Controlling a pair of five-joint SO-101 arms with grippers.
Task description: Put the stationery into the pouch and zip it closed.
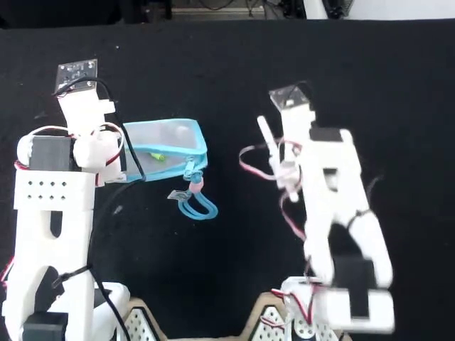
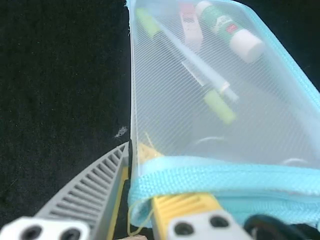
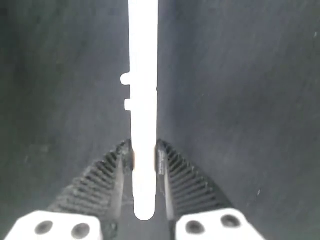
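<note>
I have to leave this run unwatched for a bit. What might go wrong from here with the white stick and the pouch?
1. The right gripper pinches the white stick near one end, so most of it juts out. It may swivel in the grip or catch on the pouch rim.
2. The left gripper clamps the pouch by its teal edge. A push from the stick might tug that edge free or drag the pouch along the table.

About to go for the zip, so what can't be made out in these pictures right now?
Zip, open or shut: too small, high view; cut by the edge, left wrist view.
Pouch, one end: under the left arm, high view.
White stick, far end: cut by the edge, right wrist view.
</note>
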